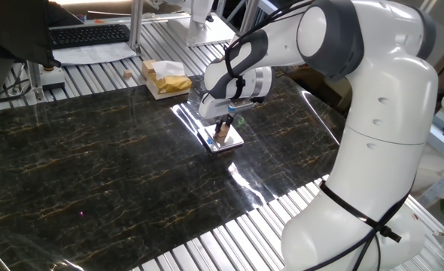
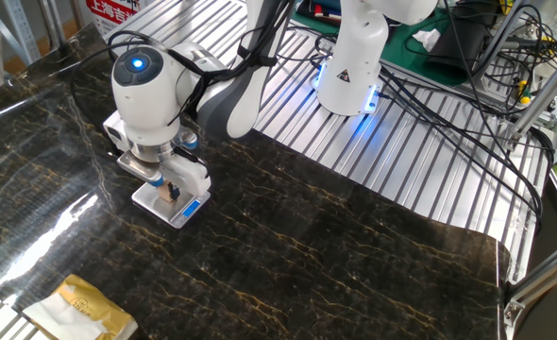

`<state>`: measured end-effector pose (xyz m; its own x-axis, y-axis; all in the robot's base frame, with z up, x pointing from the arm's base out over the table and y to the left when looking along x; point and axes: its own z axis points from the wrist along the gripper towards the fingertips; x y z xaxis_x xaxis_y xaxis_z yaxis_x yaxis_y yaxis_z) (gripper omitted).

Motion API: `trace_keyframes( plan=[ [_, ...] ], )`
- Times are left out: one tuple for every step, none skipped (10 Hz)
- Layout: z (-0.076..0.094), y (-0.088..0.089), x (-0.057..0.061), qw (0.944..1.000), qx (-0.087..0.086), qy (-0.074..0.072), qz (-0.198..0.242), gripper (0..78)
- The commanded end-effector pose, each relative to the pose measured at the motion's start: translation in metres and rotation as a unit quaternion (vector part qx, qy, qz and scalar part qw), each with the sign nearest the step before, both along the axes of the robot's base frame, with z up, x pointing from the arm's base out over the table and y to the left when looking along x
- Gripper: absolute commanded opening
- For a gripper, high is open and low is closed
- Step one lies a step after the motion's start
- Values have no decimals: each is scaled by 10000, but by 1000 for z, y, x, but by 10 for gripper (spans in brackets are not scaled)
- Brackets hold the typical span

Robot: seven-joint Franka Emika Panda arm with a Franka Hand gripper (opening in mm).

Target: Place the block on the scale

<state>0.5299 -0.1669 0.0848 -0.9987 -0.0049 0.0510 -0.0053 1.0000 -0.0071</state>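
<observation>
Sitting right over the middle of the scale (image 1: pixel 223 141), the little wooden block (image 1: pixel 222 134) looks like it's either just touching the shiny plate or a hair above it, can't tell which from either camera. The gripper (image 1: pixel 223 131) comes straight down on it from above, fingers narrow and pinched on the block's sides. That makes sense, since a top-down pinch keeps the cube level and lets it land flat instead of tipping off such a small plate.

From the other fixed view, the block (image 2: pixel 172 194) sits between the fingertips above the white plate, and the scale (image 2: pixel 186 210) has its blue mark on the edge facing away from the arm's wrist, so the readout side isn't covered.

My guess is we're at the very end: all that's left is to let go and lift straight up. The risk is the block sticking to a finger or getting nudged sideways on release.

Further out, the pale-yellow boxy stack (image 1: pixel 164 77) sits well apart near the table (image 1: pixel 94 165) edge, out of the way. A keyboard (image 1: pixel 89 35) is back behind that.
</observation>
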Motion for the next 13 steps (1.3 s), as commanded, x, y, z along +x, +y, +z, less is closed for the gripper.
trace_keyframes(
  plan=[
    [1, 0, 1, 10000, -8, -12, -18, 11],
    [1, 0, 1, 10000, -9, -12, -20, 11],
    [1, 0, 1, 10000, -10, -12, -23, 11],
    [1, 0, 1, 10000, -10, -12, -23, 11],
    [1, 0, 1, 10000, -10, -12, -24, 11],
    [1, 0, 1, 10000, -10, -13, -25, 11],
    [1, 0, 1, 10000, -2, -14, -35, 11],
    [1, 0, 1, 10000, 3, -15, -49, 11],
    [1, 0, 1, 10000, 5, -16, -52, 11],
    [1, 0, 1, 10000, 6, -16, -51, 11],
    [1, 0, 1, 10000, 6, -16, -51, 775],
    [1, 0, 1, 10000, 6, -16, -51, 775],
    [1, 0, 1, 10000, 6, -16, -51, 775]
  ],
)
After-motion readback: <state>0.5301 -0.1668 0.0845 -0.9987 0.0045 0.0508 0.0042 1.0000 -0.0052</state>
